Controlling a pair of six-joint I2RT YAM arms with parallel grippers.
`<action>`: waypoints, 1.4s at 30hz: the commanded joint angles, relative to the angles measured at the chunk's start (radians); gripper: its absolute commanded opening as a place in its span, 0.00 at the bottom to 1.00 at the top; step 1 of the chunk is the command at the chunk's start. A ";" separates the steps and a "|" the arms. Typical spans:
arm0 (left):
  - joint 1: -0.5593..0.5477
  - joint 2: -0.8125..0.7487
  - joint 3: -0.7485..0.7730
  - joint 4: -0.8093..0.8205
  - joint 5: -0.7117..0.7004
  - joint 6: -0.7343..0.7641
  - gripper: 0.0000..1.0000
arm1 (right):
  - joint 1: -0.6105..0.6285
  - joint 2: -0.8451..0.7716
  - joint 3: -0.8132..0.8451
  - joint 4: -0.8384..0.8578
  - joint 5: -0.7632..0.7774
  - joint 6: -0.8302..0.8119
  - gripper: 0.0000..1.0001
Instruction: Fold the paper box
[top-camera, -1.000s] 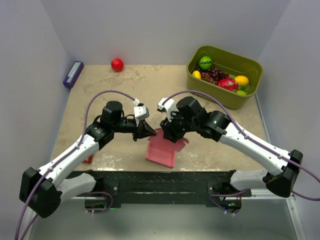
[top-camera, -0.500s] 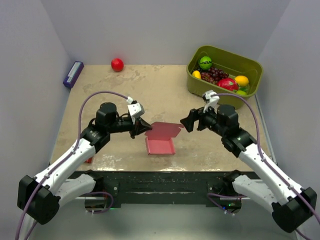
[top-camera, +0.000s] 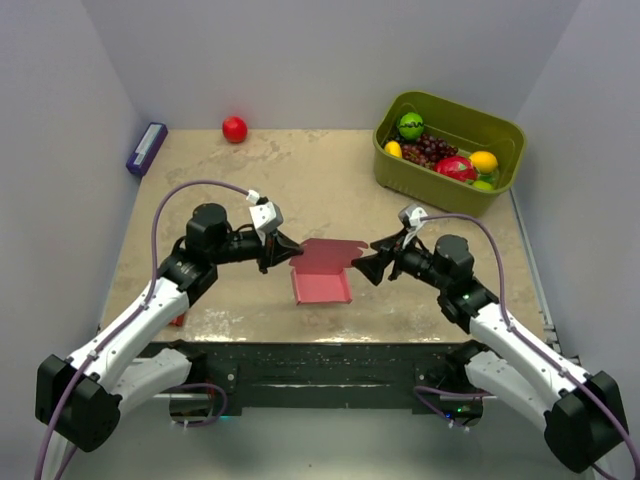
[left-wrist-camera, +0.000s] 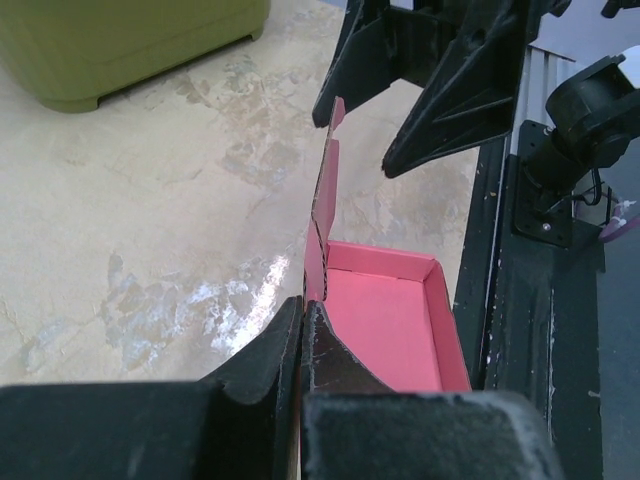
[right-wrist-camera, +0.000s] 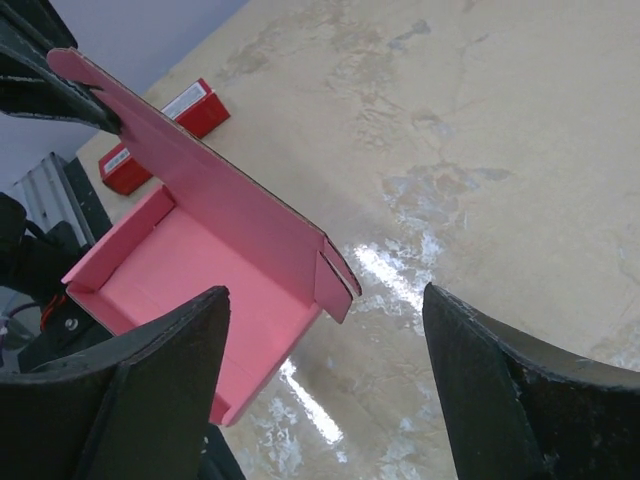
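Left gripper (left-wrist-camera: 303, 305) is clenched on the raised flap of the paper box (top-camera: 322, 287), which sits centre frame overhead. Right gripper (right-wrist-camera: 322, 295) gapes around that flap's end, touching nothing I can see. Only its camera shows the white label on the red packet (right-wrist-camera: 165, 125), upper left.

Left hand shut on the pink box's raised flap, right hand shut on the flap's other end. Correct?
No. The left hand is shut on the paper box's raised flap, but the right hand is open: the right wrist view shows its fingers spread wide on either side of the flap's end, not touching it.
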 joint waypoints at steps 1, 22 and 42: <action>0.011 -0.009 -0.014 0.063 0.048 -0.011 0.00 | -0.003 0.067 0.021 0.099 -0.069 -0.030 0.73; 0.015 0.014 -0.017 0.069 0.063 -0.011 0.00 | -0.006 0.140 0.014 0.126 -0.087 -0.044 0.34; -0.055 0.128 0.015 0.080 -0.301 -0.037 0.00 | 0.144 0.010 -0.019 0.096 0.274 -0.053 0.00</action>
